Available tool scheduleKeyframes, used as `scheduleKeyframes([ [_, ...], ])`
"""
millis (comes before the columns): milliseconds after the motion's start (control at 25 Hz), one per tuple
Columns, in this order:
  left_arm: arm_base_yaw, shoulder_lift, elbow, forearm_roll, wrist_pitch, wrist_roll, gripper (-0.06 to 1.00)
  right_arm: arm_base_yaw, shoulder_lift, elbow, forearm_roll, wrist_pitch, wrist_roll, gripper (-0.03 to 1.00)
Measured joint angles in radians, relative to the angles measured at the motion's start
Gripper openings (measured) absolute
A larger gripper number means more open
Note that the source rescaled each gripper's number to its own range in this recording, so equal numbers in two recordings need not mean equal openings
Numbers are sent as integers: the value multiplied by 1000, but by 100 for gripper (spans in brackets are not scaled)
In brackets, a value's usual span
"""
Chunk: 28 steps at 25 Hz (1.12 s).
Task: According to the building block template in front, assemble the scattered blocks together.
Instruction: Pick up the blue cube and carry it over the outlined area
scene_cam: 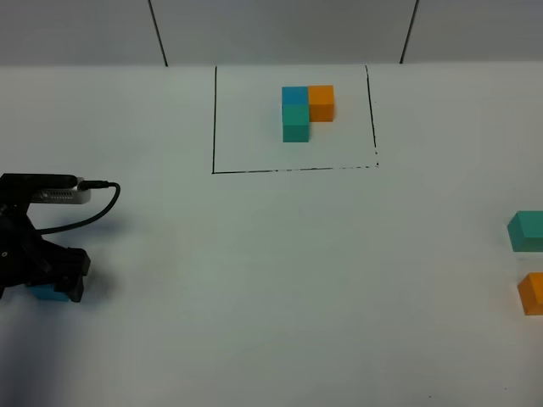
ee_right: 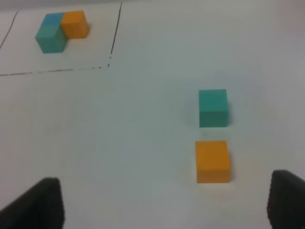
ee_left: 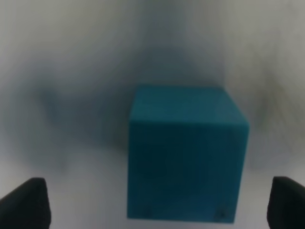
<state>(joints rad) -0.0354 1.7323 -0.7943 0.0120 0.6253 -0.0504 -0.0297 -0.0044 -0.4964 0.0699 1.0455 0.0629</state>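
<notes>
The left tool (ee_left: 155,205) stands open astride the sky-blue plain cube (ee_left: 186,152) on the left of the white bench (scene_cam: 254,280), not touching its sides. The right tool (ee_right: 162,205) is open near the loose teal cube (ee_right: 213,107) and orange cube (ee_right: 212,161). The black-framed three-cube template (scene_cam: 305,110) sits at the far middle.

- the sky blue block (scene_cam: 44,293) is mostly buried under the left gripper (scene_cam: 61,275) from up high, just a sliver showing
- left wrist shot has a mushy background, that block's edges are fairly clear
- teal block (scene_cam: 528,231) and orange block (scene_cam: 533,293) both get clipped by the high view's right edge
- right gripper (ee_right: 162,205): only the fingertips (ee_right: 40,202) poke in, rest is cut off
</notes>
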Motion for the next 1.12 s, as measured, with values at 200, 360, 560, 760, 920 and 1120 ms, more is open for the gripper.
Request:
scheduleKeyframes([
  [200, 0, 36, 0, 2, -20, -1, 89, 0, 0, 0, 0, 0, 0, 73],
  [360, 0, 37, 0, 2, -19, -1, 67, 0, 0, 0, 0, 0, 0, 73],
  [560, 0, 37, 0, 2, -11, -1, 1, 0, 0, 0, 0, 0, 1, 73],
  [760, 0, 37, -31, 3, 23, 11, 0, 0, 0, 0, 0, 0, 1, 73],
  [920, -41, 38, -145, 36, 134, 125, 0, 0, 0, 0, 0, 0, 1, 73],
  [1120, -185, 65, -337, 83, 248, 384, 0, 0, 0, 0, 0, 0, 1, 73],
])
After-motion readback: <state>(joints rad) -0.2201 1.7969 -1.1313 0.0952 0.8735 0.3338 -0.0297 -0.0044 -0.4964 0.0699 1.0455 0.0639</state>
